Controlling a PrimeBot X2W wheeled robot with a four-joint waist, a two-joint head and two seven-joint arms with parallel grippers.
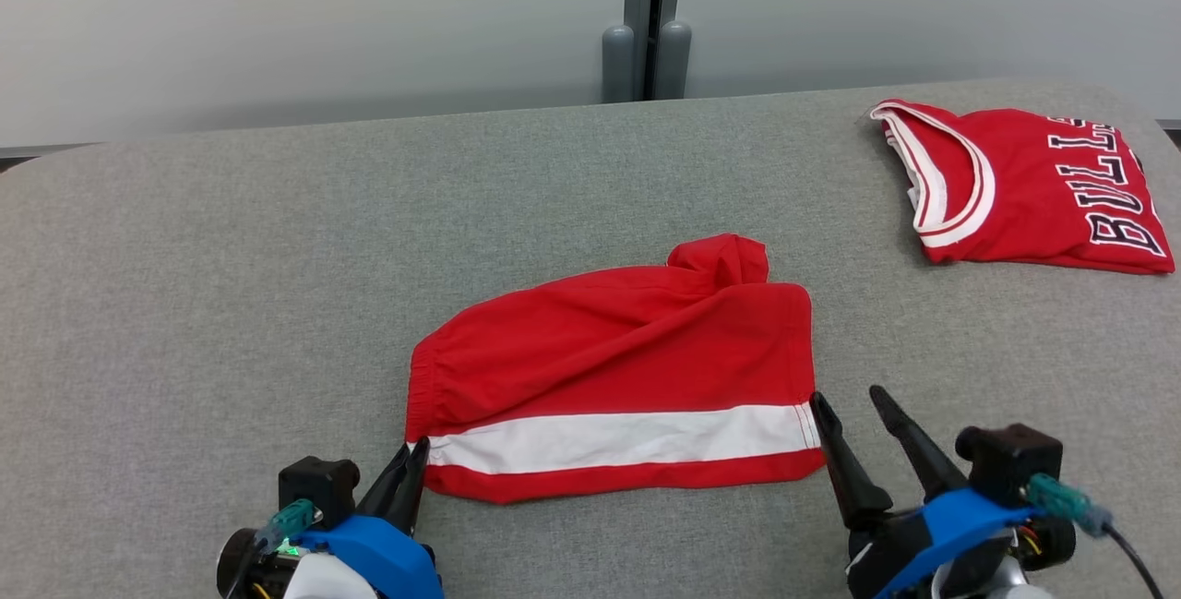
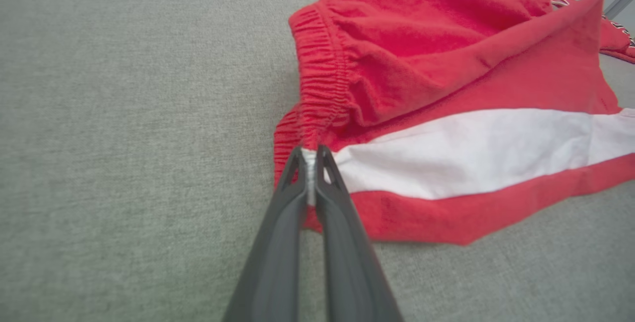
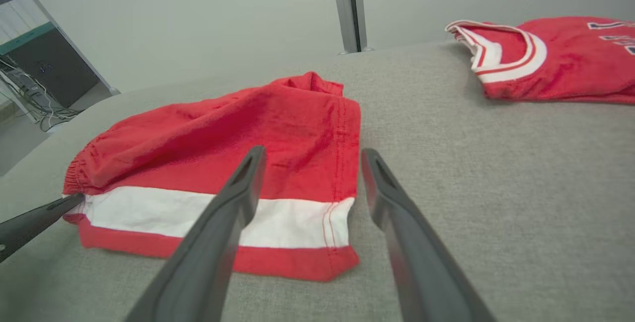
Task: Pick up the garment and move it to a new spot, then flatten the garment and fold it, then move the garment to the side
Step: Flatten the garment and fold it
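Observation:
The garment (image 1: 627, 359) is a pair of red shorts with a white stripe, lying crumpled in the middle of the grey padded table (image 1: 231, 257). My left gripper (image 1: 417, 447) is shut on its near left corner, where the white stripe meets the elastic waistband. In the left wrist view, the left gripper (image 2: 310, 151) has white cloth pinched between its tips, with the garment (image 2: 446, 64) beyond. My right gripper (image 1: 846, 393) stands open at the near right hem corner. In the right wrist view, the right gripper (image 3: 312, 151) straddles the hem edge of the garment (image 3: 223, 133).
A folded red jersey (image 1: 1024, 184) with black lettering lies at the table's far right, also seen as the jersey (image 3: 570, 64). A grey post (image 1: 650, 17) stands behind the table's far edge. The pale wall runs behind.

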